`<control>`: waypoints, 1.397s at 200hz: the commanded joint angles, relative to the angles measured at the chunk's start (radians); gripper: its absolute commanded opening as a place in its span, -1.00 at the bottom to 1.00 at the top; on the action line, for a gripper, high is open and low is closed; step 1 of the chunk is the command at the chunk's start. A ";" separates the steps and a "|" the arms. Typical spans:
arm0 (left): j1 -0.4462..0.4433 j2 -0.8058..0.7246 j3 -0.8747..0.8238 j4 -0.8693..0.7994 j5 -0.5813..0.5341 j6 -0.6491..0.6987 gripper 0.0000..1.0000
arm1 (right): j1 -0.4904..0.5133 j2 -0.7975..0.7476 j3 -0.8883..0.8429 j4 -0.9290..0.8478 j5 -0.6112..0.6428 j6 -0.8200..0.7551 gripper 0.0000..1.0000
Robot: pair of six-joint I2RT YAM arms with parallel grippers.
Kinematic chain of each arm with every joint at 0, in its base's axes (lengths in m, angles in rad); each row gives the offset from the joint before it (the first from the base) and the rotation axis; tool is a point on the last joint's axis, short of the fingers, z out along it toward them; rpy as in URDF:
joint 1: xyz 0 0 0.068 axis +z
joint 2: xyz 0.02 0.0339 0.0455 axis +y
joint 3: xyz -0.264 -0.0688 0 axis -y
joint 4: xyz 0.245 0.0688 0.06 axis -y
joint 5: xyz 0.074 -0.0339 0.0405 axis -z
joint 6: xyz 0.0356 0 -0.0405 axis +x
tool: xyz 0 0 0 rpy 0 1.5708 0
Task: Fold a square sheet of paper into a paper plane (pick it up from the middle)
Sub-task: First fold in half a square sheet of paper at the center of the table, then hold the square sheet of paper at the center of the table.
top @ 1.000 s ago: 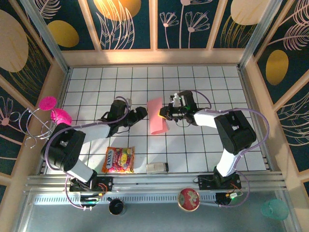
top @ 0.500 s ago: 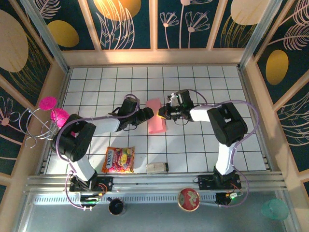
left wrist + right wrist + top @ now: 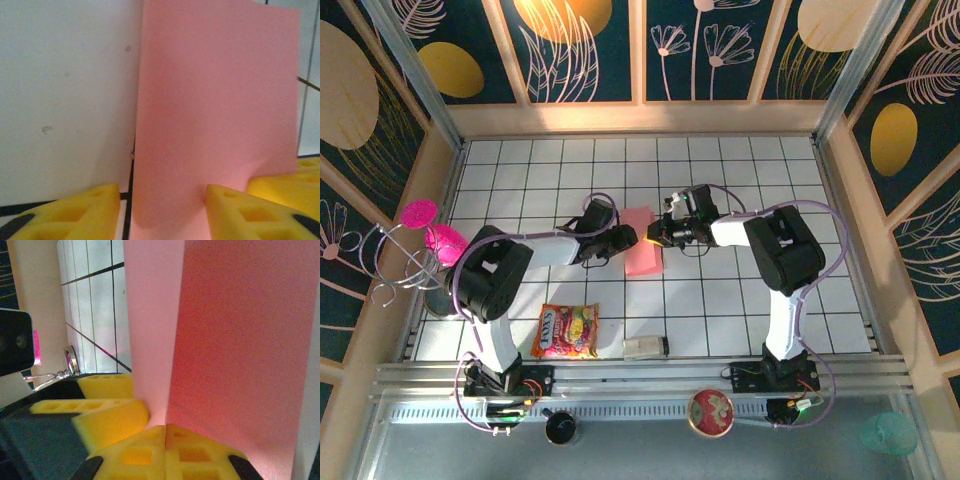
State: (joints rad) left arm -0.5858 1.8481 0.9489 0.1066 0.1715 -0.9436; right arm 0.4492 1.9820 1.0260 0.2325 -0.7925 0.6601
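Bright even light; wrist close-ups soft, grainy.

A white tiled floor (image 3: pixel 720 300) with thin black grid lines lies at the centre. A pale wooden rim (image 3: pixel 640 118) borders it from 9 through 12 to 3 o'clock. Behind it rise dark navy wall panels (image 3: pixel 600 60) drawn with pale flowers and gold discs (image 3: pixel 450 68). A warm glow (image 3: pixel 555 15) brightens the panel at 12 o'clock. Aluminium rails (image 3: pixel 640 378) run along 6 o'clock.
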 commanded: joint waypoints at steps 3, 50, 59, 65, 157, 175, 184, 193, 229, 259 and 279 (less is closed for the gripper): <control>-0.014 0.045 0.046 -0.099 -0.047 0.002 -0.14 | -0.018 -0.009 0.023 -0.054 0.060 -0.012 -0.69; -0.030 0.119 0.040 -0.170 -0.095 0.018 -0.22 | -0.063 -0.167 -0.033 -0.123 0.283 -0.036 -0.33; -0.035 0.135 0.040 -0.186 -0.106 0.025 -0.22 | -0.073 -0.185 -0.039 -0.139 0.308 -0.058 -0.33; -0.036 0.144 0.039 -0.195 -0.112 0.031 -0.22 | -0.078 -0.195 -0.040 -0.149 0.317 -0.071 -0.33; -0.078 0.316 0.132 -0.363 -0.200 0.111 -0.09 | -0.085 -0.182 -0.019 -0.206 0.303 -0.184 -0.33; -0.080 0.320 0.137 -0.364 -0.193 0.114 -0.06 | -0.086 -0.178 -0.020 -0.204 0.298 -0.183 -0.33; -0.080 0.324 0.142 -0.368 -0.191 0.119 -0.05 | -0.085 -0.175 -0.020 -0.202 0.293 -0.182 -0.33; -0.079 0.330 0.151 -0.375 -0.191 0.128 -0.04 | -0.086 -0.175 -0.020 -0.199 0.288 -0.182 -0.33; -0.082 0.351 0.182 -0.415 -0.213 0.159 -0.01 | -0.084 -0.165 -0.016 -0.195 0.282 -0.182 -0.33; -0.082 0.363 0.196 -0.422 -0.208 0.163 0.01 | -0.085 -0.157 -0.015 -0.194 0.277 -0.180 -0.33; -0.082 0.376 0.214 -0.436 -0.217 0.139 0.02 | -0.084 -0.155 -0.017 -0.192 0.272 -0.180 -0.33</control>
State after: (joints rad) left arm -0.6762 2.0045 1.2289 -0.2699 -0.0696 -0.8032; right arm 0.3626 1.8099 0.9993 0.0437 -0.4995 0.5018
